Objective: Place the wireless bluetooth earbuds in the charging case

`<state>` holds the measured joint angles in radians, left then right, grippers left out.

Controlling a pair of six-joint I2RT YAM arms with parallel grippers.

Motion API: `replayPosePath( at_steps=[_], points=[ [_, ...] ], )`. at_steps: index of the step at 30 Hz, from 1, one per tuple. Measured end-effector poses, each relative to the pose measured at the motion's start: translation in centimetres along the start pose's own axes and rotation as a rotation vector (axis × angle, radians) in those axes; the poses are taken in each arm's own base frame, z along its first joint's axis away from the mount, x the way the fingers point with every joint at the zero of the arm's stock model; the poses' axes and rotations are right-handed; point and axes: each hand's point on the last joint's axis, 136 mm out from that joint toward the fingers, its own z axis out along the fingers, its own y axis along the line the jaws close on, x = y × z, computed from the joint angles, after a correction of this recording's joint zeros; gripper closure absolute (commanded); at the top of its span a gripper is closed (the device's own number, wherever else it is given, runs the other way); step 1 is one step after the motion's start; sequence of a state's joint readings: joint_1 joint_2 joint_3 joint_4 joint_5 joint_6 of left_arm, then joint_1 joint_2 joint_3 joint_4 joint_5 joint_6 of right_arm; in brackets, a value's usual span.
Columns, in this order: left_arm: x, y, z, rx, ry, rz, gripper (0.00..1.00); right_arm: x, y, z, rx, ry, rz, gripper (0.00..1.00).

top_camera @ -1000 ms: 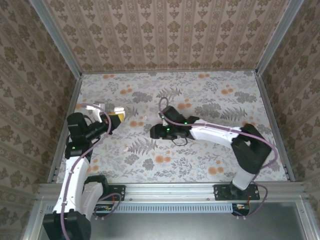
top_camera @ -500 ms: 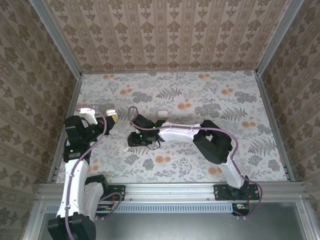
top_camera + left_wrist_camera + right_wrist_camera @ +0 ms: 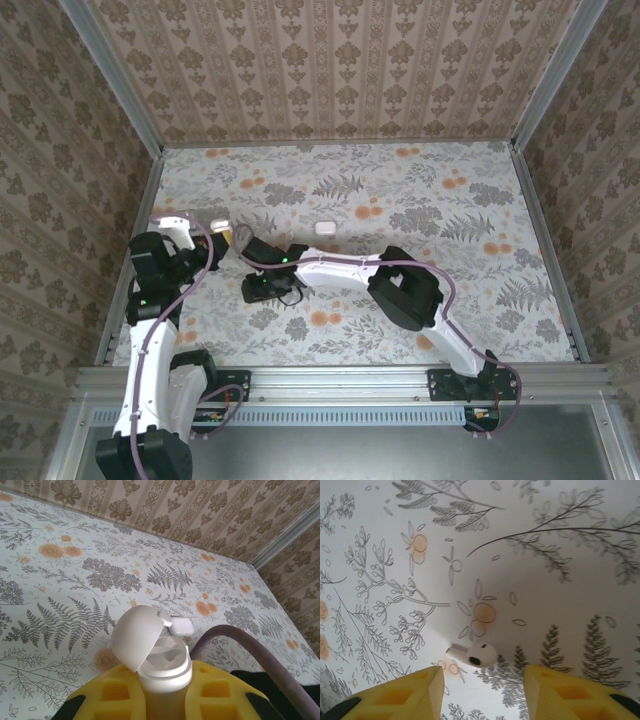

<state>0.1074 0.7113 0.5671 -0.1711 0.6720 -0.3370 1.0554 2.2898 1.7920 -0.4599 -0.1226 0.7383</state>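
My left gripper [image 3: 224, 236] is shut on the white charging case [image 3: 165, 672], held upright between the yellow pads [image 3: 107, 700]. Its round lid [image 3: 136, 637] is flipped open and the wells inside look empty. One white earbud [image 3: 472, 655] lies on the floral table, stem pointing left. My right gripper [image 3: 482, 692] hovers just over it, open, with the yellow fingers [image 3: 405, 692] on either side and apart from it. In the top view the right gripper [image 3: 257, 288] sits at left-centre, close to the left gripper. The other earbud is out of view.
A second white rounded case [image 3: 323, 227] lies shut on the table behind the grippers, also seen as the small case [image 3: 181, 626] past the held one. The right arm [image 3: 400, 290] stretches across the table's middle. A purple cable [image 3: 240, 640] crosses the left wrist view.
The right arm has swung left across the table, carrying its gripper from the centre to left-centre beside the left gripper. The left arm shifted only slightly.
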Motion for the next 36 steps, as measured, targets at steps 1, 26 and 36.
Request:
replayPosePath(
  at_steps=[1,26,36],
  points=[
    [0.1,0.0,0.0,-0.001,0.002,-0.001,1.0,0.1,0.2,0.1,0.014,0.003,-0.012,0.54],
    [0.2,0.8,0.0,-0.043,0.002,0.01,1.0,0.2,-1.0,1.0,0.233,0.02,-0.105,0.72],
    [0.5,0.3,0.1,-0.019,0.017,0.008,1.0,0.7,-4.8,-0.8,0.251,-0.003,-0.098,0.79]
  ],
)
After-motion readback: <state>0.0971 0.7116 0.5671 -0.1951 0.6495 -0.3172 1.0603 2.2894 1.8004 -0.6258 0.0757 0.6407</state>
